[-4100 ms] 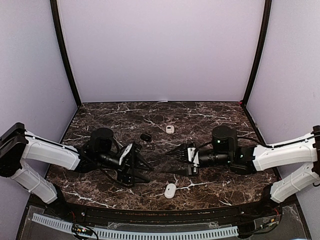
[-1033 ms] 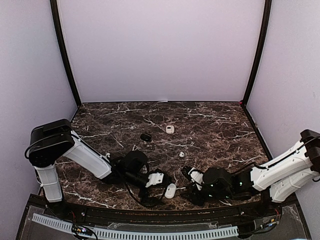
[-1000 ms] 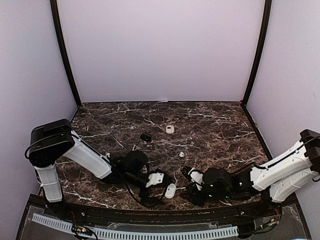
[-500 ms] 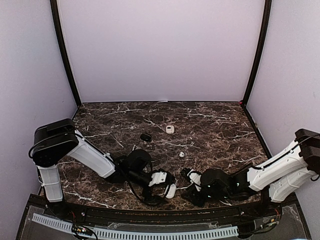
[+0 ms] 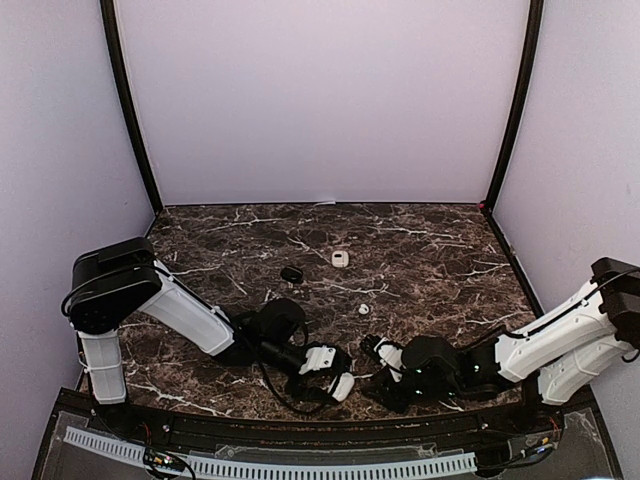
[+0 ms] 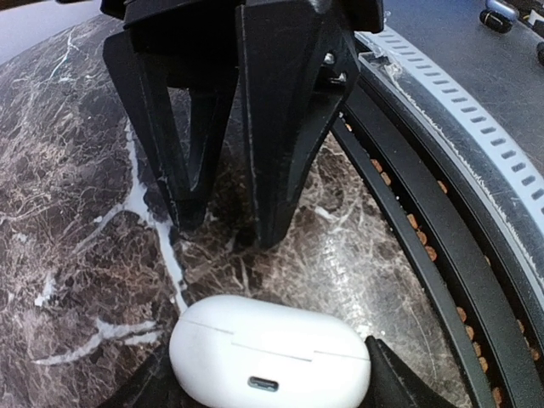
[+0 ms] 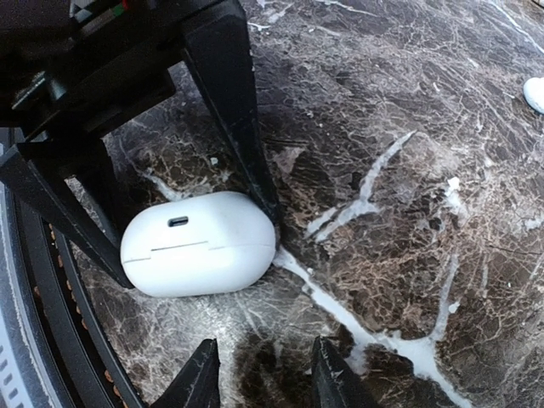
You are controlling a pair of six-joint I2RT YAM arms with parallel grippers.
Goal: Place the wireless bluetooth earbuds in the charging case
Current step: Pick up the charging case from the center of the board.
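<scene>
The white charging case [image 5: 344, 388] lies closed on the marble near the front edge. My left gripper [image 5: 338, 380] is shut on it, one black finger at each end; in the left wrist view the case [image 6: 270, 348] sits between the fingertips of that gripper [image 6: 272, 384]. My right gripper [image 5: 369, 367] faces it from the right, open and empty; in the right wrist view its tips [image 7: 263, 378] stand just short of the case [image 7: 197, 242]. A tiny white earbud [image 5: 363, 309] lies loose behind it, also visible in the right wrist view [image 7: 535, 92].
A small white item [image 5: 340, 258] and a small black one [image 5: 291, 273] lie mid-table toward the back. The black rail and white toothed strip [image 6: 476, 195] run along the front edge right beside the case. Purple walls enclose the table.
Both arms have come from mid-table down to the front edge. In the last half second the left gripper slid right and closed around the case; the right gripper barely moved.
</scene>
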